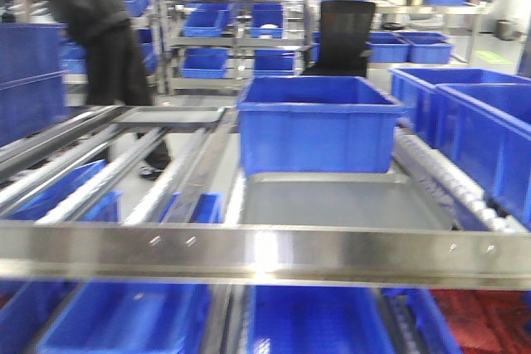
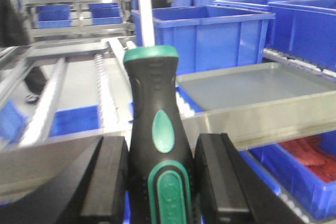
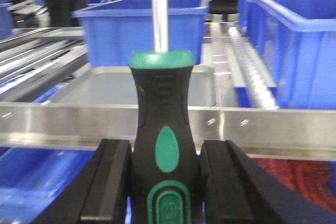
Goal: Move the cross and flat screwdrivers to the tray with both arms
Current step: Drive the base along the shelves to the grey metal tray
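Front view: the tray (image 1: 340, 205) sits empty just before a blue bin (image 1: 319, 126) whose contents are hidden; no arm shows. Left wrist: left jaws clenched on the left screwdriver (image 2: 157, 93), shaft pointing away, tray (image 2: 252, 85) ahead to the right. Right wrist: right jaws grasping the right screwdriver (image 3: 163, 87), shaft pointing away, tray (image 3: 105, 87) ahead beyond a steel rail (image 3: 262, 124).
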Motion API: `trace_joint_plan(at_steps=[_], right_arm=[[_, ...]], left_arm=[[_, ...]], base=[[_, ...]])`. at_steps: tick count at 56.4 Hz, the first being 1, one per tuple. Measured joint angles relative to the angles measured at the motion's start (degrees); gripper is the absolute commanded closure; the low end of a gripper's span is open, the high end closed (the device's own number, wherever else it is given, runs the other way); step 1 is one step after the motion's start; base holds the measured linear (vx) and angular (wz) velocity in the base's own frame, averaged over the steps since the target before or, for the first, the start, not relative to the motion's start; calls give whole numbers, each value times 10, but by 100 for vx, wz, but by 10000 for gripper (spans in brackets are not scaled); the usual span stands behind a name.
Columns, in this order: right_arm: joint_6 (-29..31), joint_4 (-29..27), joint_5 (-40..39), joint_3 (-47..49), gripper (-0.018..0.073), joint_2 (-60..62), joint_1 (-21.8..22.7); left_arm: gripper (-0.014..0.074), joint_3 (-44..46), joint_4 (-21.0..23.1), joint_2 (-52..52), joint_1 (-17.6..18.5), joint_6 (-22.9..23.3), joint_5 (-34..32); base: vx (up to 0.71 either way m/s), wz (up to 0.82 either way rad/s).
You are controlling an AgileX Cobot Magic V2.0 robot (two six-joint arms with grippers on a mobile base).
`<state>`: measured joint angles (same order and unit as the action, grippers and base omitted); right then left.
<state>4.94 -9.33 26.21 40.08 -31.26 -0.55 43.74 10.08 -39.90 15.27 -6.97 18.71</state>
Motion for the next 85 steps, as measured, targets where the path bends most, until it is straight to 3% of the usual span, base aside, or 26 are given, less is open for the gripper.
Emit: trace_joint_plan(at_steps=[51, 85], right_arm=[[0, 0, -1, 0, 567, 0, 0], [0, 0, -1, 0, 567, 0, 0]], left_arm=[[594, 0, 0, 0, 0, 0, 0], [594, 0, 0, 0, 0, 0, -1]], base=[[33, -9], [6, 5]])
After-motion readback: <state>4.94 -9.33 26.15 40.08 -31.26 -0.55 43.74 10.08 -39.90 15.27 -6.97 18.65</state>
